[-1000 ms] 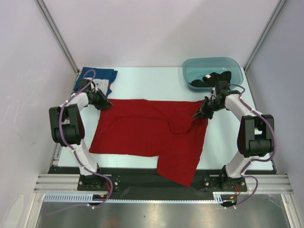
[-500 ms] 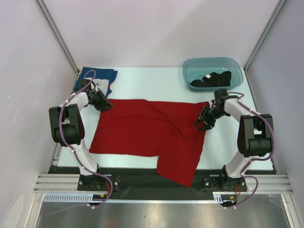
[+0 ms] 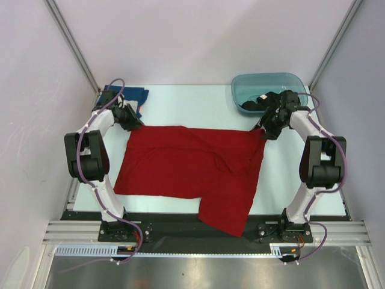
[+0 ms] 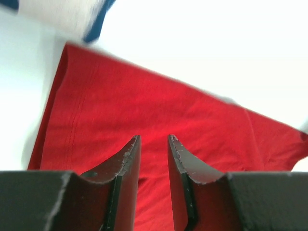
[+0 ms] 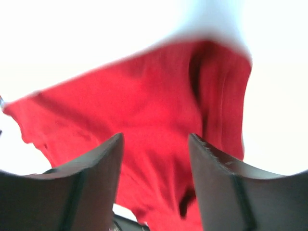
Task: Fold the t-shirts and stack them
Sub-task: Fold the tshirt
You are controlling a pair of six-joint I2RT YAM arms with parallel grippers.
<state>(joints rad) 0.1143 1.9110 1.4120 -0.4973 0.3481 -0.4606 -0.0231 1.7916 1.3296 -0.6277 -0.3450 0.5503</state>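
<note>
Top external view: the red t-shirt (image 3: pixel 180 162) lies spread across the middle of the table (image 3: pixel 192 105). Its far edge runs almost straight between the two arms. Its near right part hangs over the table's near edge, and a crease runs through the cloth right of centre.

The left gripper (image 3: pixel 135 123) sits at the shirt's far left corner and the right gripper (image 3: pixel 263 130) at its far right corner. That pairing suits pulling the far edge taut so the cloth lies flat for folding.

In the left wrist view the jaws stand only a narrow way apart. Nothing is pinched between them, and the red cloth shows through the gap below. In the right wrist view the jaws stand wide apart over the red cloth and hold nothing.

The blue t-shirt (image 3: pixel 137 95) rests at the far left corner of the table, just beyond the left gripper, probably set there as the base of the stack. The black t-shirt (image 3: pixel 267 99) is bunched inside the tub (image 3: pixel 240 84) at the far right, waiting its turn.

The red one looks laid out but not yet folded, so the overhanging part and the crease will likely need attention first.
</note>
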